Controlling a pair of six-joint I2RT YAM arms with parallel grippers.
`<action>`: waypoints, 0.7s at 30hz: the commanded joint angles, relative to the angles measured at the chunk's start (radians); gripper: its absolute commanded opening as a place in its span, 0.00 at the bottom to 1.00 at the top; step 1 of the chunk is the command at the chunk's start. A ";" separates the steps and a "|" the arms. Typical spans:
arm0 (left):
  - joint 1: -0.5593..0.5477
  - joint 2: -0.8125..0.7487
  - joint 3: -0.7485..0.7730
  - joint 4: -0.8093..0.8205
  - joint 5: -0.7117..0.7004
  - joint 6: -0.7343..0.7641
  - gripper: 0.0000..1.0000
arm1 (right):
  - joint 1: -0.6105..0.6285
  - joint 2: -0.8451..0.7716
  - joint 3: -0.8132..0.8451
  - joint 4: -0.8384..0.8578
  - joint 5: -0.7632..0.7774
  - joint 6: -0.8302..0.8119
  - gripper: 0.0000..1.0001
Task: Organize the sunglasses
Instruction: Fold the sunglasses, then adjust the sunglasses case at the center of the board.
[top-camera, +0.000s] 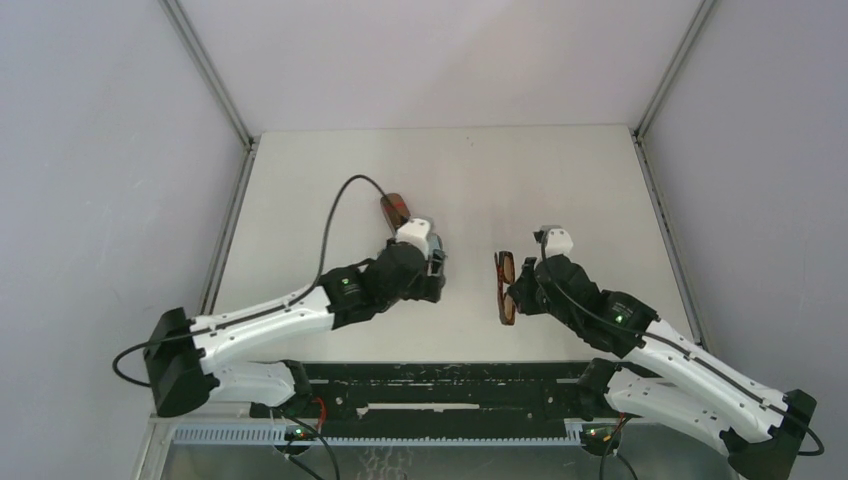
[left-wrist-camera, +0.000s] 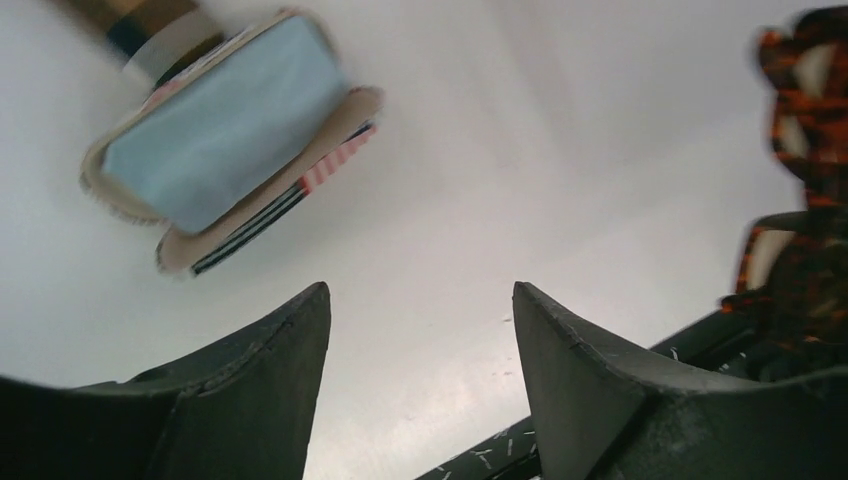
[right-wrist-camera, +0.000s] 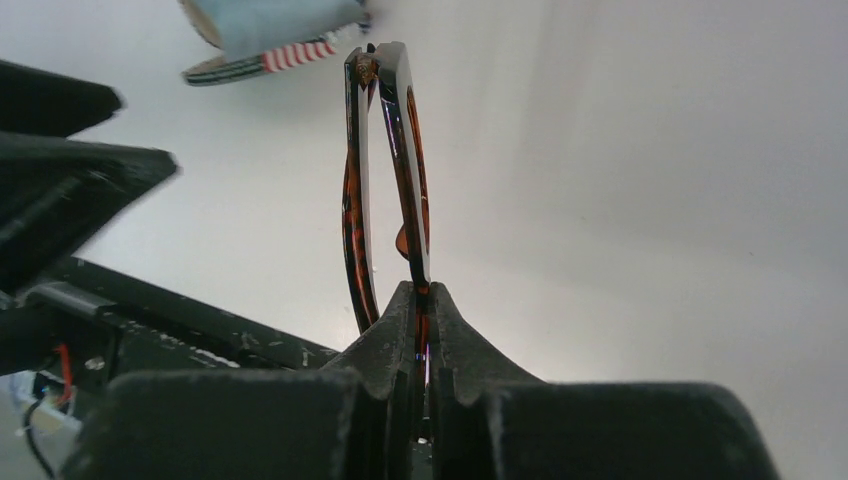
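A pair of dark brown tortoiseshell sunglasses (top-camera: 505, 287) hangs folded just above the table, right of centre. My right gripper (right-wrist-camera: 420, 292) is shut on its frame, and the frame (right-wrist-camera: 386, 170) rises on edge from between the fingertips. In the top view the right gripper (top-camera: 520, 296) sits at the sunglasses' right side. My left gripper (left-wrist-camera: 420, 292) is open with only bare table between its fingers. It hovers a short way left of the sunglasses (left-wrist-camera: 806, 200), and in the top view the left gripper (top-camera: 437, 268) faces them across a gap.
An open flag-print case (left-wrist-camera: 300, 190) holding a light blue cloth (left-wrist-camera: 220, 130) lies beyond the left gripper, partly hidden under the left arm in the top view. A brown case (top-camera: 393, 208) lies behind the left wrist. A black rail (top-camera: 440, 385) runs along the near table edge.
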 joint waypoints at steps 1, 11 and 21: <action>0.071 -0.138 -0.211 0.166 0.049 -0.142 0.71 | -0.007 -0.007 -0.020 -0.012 0.073 0.024 0.00; 0.135 -0.053 -0.362 0.285 0.116 -0.200 0.62 | -0.022 0.049 -0.028 0.016 0.056 0.021 0.00; 0.263 0.067 -0.372 0.271 0.123 -0.190 0.58 | -0.029 0.072 -0.033 0.026 0.056 0.015 0.00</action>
